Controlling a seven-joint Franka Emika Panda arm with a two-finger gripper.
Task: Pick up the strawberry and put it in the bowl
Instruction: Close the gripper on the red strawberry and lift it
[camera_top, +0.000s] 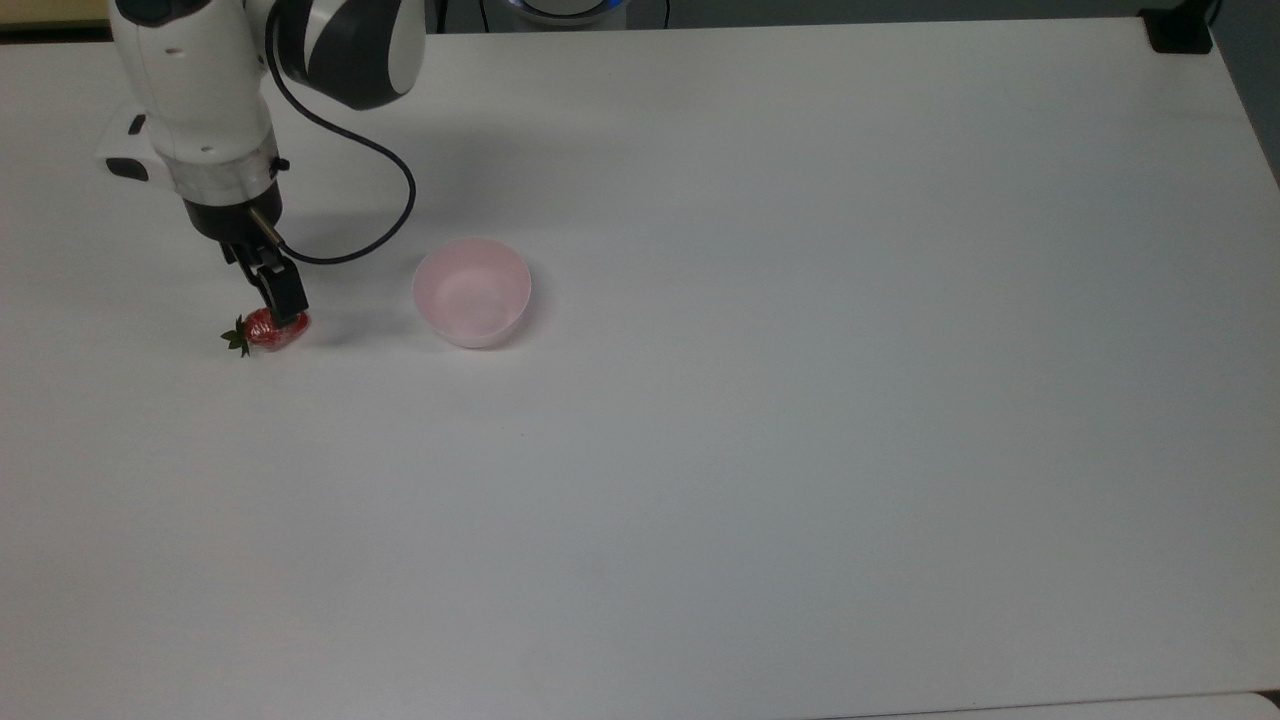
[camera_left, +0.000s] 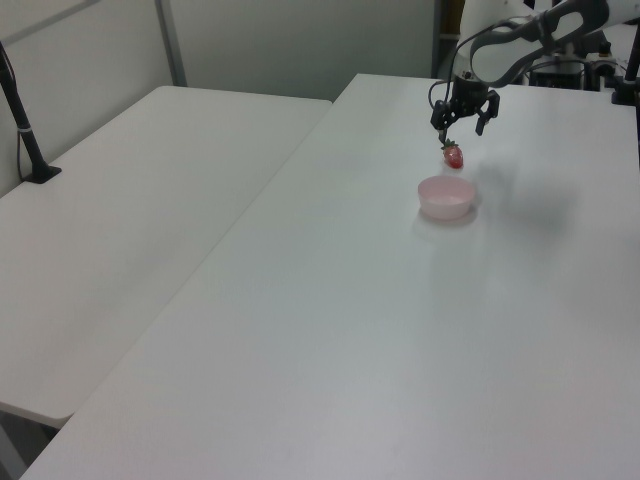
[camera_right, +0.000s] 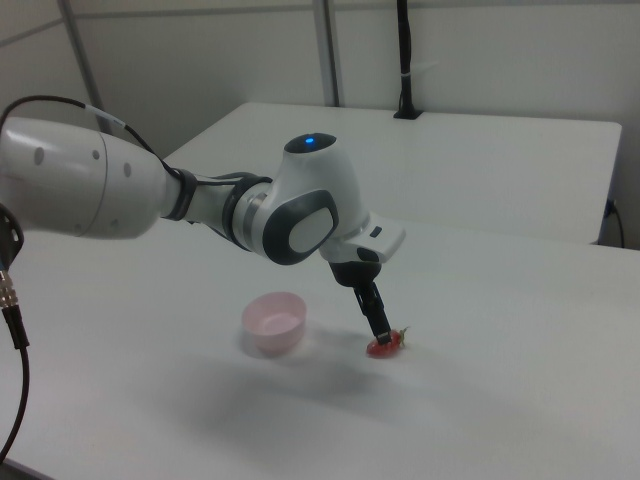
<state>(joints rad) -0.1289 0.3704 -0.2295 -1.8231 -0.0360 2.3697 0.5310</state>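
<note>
While the strawberry (camera_top: 264, 331) lies on its side on the white table (camera_top: 760, 420), the gripper (camera_top: 285, 312) is seen hanging above it, with the fingers spread apart in the left view and not yet down on either side of the fruit; the pads do not touch it yet. In the top view the red body is partly covered by one dark finger (camera_top: 283, 296), and the green leafy cap is pointed toward the top view's left. The bowl (camera_top: 471, 292) is seen standing upright and apart from the fruit, toward the top view's right, its pale pink inside bare. In the left view the strawberry (camera_left: 453, 155) is found just beyond the bowl (camera_left: 445, 196), with the gripper (camera_left: 461, 128) held over it and its two fingers clearly parted. In the right view the bowl (camera_right: 274, 322) is placed toward the right view's left of the strawberry (camera_right: 384, 345), and the gripper (camera_right: 380, 328) is angled down toward the fruit from the white and grey arm (camera_right: 200, 205). A black cable (camera_top: 370, 200) is looped from the wrist across the table surface.
</note>
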